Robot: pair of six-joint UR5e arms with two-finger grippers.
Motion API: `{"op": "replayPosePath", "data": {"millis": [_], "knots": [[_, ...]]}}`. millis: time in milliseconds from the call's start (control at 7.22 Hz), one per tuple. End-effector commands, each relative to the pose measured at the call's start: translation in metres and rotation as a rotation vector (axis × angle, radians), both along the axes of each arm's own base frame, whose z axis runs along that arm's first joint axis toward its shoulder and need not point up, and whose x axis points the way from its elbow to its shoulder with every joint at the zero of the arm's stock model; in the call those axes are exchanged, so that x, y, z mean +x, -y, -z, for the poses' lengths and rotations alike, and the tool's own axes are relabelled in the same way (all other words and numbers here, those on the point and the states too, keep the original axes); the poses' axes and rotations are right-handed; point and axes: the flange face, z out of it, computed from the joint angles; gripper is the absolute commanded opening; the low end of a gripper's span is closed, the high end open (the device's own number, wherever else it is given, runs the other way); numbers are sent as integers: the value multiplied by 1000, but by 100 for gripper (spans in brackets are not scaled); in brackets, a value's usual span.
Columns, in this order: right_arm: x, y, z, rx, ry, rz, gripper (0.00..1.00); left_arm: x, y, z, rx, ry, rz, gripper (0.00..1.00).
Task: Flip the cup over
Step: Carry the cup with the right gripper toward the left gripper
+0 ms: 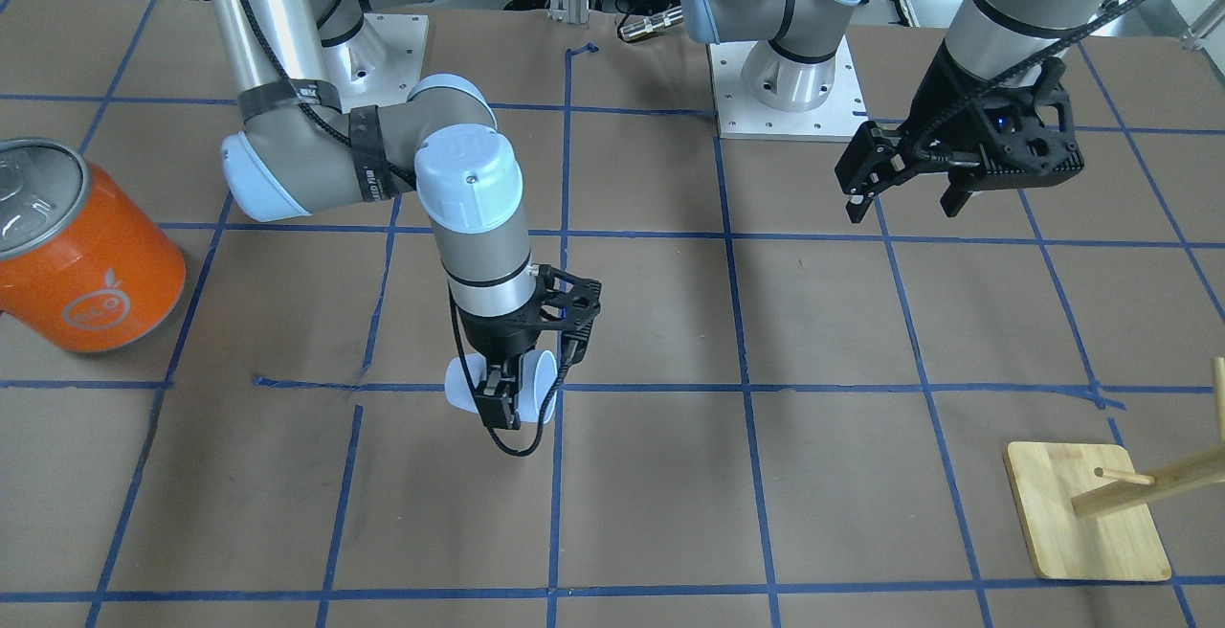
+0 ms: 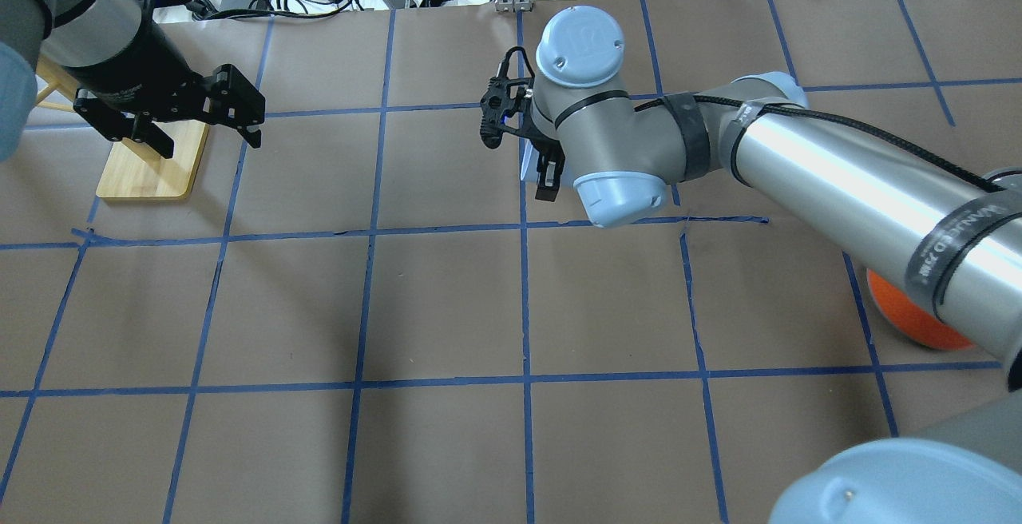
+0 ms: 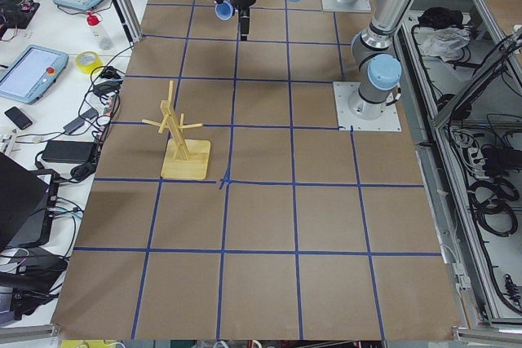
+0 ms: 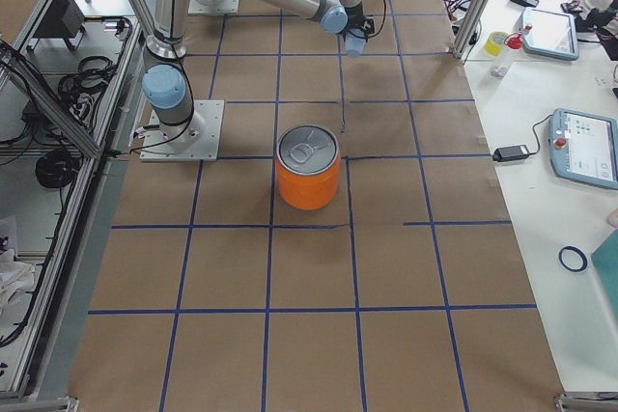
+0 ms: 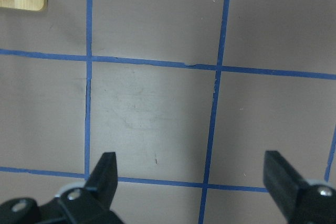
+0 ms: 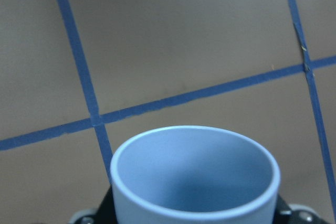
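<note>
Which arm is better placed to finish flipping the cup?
Right. The right pincer is shut on the cup, holding it on its side near the table's middle. The left pincer hangs open and empty, far off toward the wooden stand.

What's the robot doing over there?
The robot's right gripper is pinching a small pale blue cup and holding it tipped on its side over the middle of the table. Its job is to flip the cup over. The left gripper hangs open and empty off to the side, near a wooden stand. A big orange can stands on the table, and nothing is touching it.
</note>
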Motion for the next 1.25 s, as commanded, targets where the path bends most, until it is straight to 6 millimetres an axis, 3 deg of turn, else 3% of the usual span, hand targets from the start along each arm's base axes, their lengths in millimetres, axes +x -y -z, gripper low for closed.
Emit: {"op": "replayPosePath", "data": {"millis": [0,415,692,831,1108], "knots": [[53,-21,31,1,-29,-188,0,1,0,2,5,-1,-1,100],[64,-26,31,1,-18,-169,0,1,-1,4,8,-1,-3,100],[68,-26,46,18,-24,-176,0,0,-1,4,9,-1,0,100],[69,-24,59,27,-29,-174,5,1,-1,5,12,-3,-1,100],[76,-17,50,-11,11,-177,12,1,-1,5,12,-2,-1,100]]}}
